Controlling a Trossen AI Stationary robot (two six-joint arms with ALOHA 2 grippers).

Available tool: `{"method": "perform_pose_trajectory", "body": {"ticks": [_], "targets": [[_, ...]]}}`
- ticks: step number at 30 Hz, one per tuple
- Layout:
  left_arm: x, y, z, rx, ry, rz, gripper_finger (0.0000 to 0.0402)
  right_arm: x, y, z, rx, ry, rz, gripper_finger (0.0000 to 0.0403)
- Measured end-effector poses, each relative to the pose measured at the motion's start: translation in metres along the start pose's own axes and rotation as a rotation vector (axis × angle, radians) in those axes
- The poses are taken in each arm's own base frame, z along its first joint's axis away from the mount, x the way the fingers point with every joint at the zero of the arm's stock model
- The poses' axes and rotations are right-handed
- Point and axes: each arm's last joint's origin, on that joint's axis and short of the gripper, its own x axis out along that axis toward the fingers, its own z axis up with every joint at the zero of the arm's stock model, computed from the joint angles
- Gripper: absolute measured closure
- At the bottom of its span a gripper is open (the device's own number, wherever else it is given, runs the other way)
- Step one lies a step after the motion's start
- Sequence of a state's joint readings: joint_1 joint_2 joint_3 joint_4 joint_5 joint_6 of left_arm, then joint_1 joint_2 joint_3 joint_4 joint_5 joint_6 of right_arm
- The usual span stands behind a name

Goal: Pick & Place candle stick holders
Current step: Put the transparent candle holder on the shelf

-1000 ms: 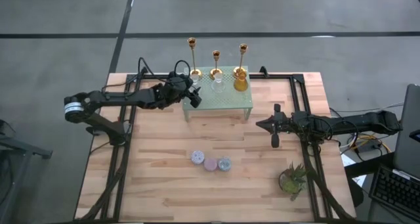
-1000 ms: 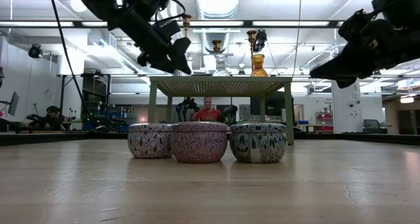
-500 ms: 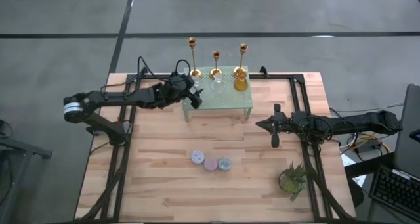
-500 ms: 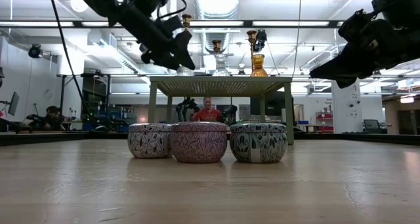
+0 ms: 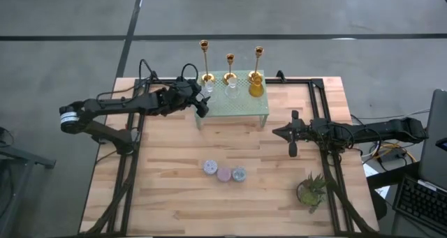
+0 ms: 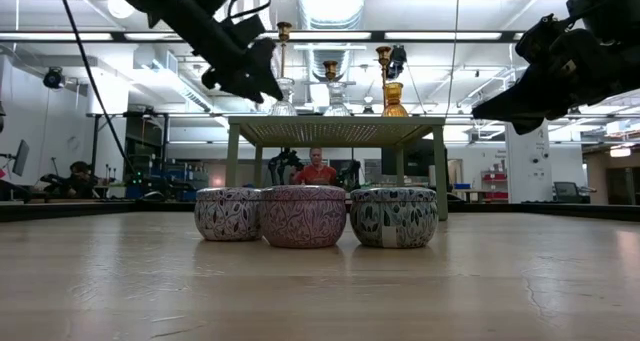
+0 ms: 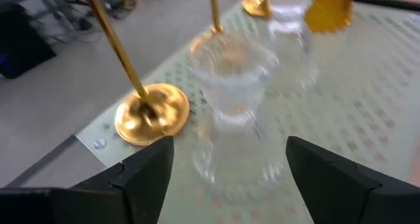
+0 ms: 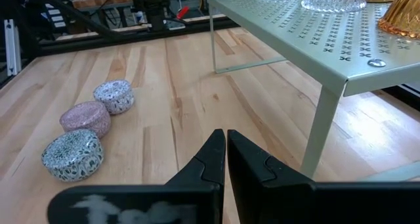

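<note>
three shiny gold candle stick holders [image 5: 230,67] stand on a pale green perforated metal shelf [image 5: 241,105] patterned with small punched crosses. beside them, an amber jar [image 5: 256,85] and clear ribbed glass cups [image 7: 231,122]. the table [image 5: 167,189] is light wood in planks, framed in black. three small tins wear leafy prints: a white-and-purple tin [image 5: 210,167], a pink tin [image 5: 224,174], a blue-green tin [image 5: 239,174]. a green plant [image 5: 311,190] sits near the edge. both arms are dark.
</note>
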State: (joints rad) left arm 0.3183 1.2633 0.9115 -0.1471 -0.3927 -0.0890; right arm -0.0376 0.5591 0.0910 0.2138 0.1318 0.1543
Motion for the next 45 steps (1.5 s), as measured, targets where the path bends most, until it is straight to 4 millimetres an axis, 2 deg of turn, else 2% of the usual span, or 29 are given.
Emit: {"method": "perform_pose_trajectory", "body": {"ticks": [8,14,18,26,28,37,45], "targets": [[-0.008,-0.010,-0.012,0.029,0.069,-0.155,0.0115,0.000,0.000,0.000,0.003,0.000,0.000,0.0390],[-0.012,-0.020,-0.021,0.082,0.079,-0.206,0.0154,0.000,0.000,0.000,0.003,0.000,0.000,0.0390],[-0.009,-0.024,-0.020,0.096,0.061,-0.261,0.0209,0.000,0.000,0.000,0.002,0.000,0.000,0.0390],[-0.001,-0.022,-0.018,0.104,0.034,-0.247,0.0362,0.000,0.000,0.000,0.000,-0.004,0.001,0.0390],[0.001,-0.020,-0.017,0.104,0.030,-0.240,0.0390,0.000,0.000,0.000,-0.004,-0.005,0.001,0.0390],[0.009,-0.004,-0.016,0.083,0.032,-0.181,0.0397,0.000,0.000,0.000,-0.013,-0.005,0.000,0.0390],[0.012,0.002,-0.011,0.057,-0.012,-0.158,0.0391,0.000,0.000,0.001,-0.020,-0.005,0.000,0.0390]]}}
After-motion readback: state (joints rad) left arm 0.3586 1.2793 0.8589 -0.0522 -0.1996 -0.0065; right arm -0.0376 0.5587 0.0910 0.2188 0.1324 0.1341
